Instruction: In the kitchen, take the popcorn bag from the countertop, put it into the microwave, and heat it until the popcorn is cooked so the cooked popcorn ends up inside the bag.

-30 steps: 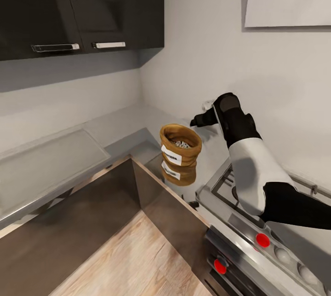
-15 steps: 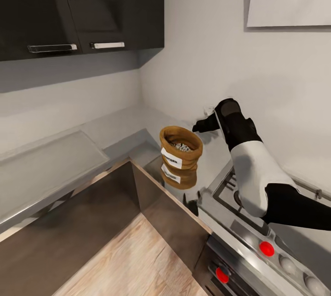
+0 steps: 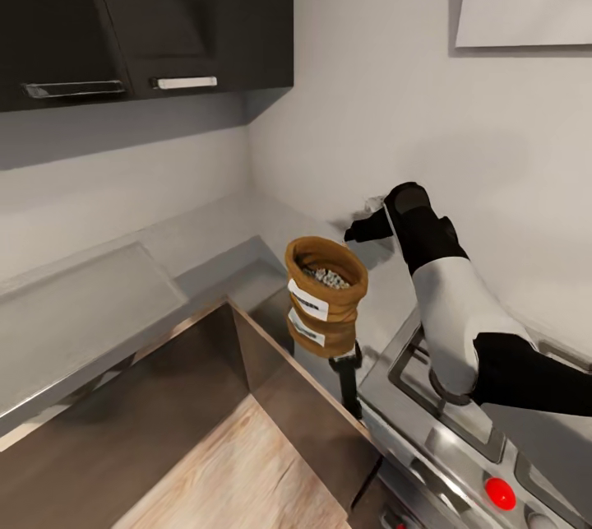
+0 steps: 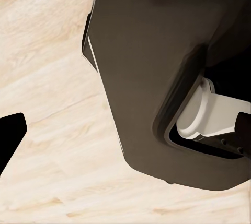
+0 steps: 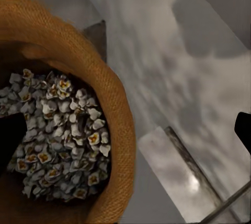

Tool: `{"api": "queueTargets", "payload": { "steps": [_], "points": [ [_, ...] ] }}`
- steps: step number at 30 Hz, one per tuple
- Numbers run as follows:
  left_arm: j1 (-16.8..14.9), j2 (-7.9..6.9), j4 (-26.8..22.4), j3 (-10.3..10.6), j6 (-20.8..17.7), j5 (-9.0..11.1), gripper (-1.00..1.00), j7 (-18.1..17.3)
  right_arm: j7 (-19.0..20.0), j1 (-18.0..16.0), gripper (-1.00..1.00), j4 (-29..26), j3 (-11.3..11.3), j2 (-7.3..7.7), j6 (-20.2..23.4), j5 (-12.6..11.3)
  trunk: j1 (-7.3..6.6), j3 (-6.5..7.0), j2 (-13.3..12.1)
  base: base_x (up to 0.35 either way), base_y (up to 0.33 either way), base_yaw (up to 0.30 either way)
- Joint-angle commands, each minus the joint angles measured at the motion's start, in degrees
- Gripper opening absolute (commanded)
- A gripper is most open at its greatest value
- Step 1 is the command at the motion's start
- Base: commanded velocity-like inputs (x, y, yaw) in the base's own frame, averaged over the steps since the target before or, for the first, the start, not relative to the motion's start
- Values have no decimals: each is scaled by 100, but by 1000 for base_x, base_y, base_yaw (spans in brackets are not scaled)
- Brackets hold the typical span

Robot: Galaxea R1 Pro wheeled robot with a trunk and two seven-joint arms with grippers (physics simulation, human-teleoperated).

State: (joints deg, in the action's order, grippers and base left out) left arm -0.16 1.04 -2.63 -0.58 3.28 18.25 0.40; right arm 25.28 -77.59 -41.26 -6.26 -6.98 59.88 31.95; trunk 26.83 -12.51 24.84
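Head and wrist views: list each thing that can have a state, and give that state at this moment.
popcorn bag: upright on the countertop, mouth open, not gripped.
popcorn: pale kernels inside the bag.
right gripper: beside the bag's rim, apparently open in the right wrist view, holding nothing.
left gripper: one dark fingertip over the wooden floor; state cannot be told.
upper cabinets: doors closed.

One popcorn bag (image 3: 325, 292), two cabinet handles (image 3: 182, 82), two grippers (image 3: 367, 226).
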Motion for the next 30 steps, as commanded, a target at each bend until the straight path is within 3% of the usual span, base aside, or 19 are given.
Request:
{"api": "queueTargets", "payload": {
  "steps": [1, 9, 14, 30],
  "points": [
    [-2, 1, -1, -3, 15, 21, 100, 4, 54, 55, 100, -4, -32, 4, 12, 59, 5, -10, 10, 157, 0, 0],
    [-2, 1, -1, -3, 15, 23, 100, 4, 97, 461, 100, -5, -24, 277, 12, 67, 5, -10, 10, 25, 0, 0],
    [-2, 1, -1, -3, 15, 25, 100, 4, 132, 621, 100, -10, -21, 282, 12, 66, 5, -10, 10, 0, 0, 0],
    [-2, 1, -1, 2, 15, 21, 100, 4, 372, 640, 100, 75, -16, 240, 12, 64, 5, -10, 10, 34, 0, 0]
  ]
}}
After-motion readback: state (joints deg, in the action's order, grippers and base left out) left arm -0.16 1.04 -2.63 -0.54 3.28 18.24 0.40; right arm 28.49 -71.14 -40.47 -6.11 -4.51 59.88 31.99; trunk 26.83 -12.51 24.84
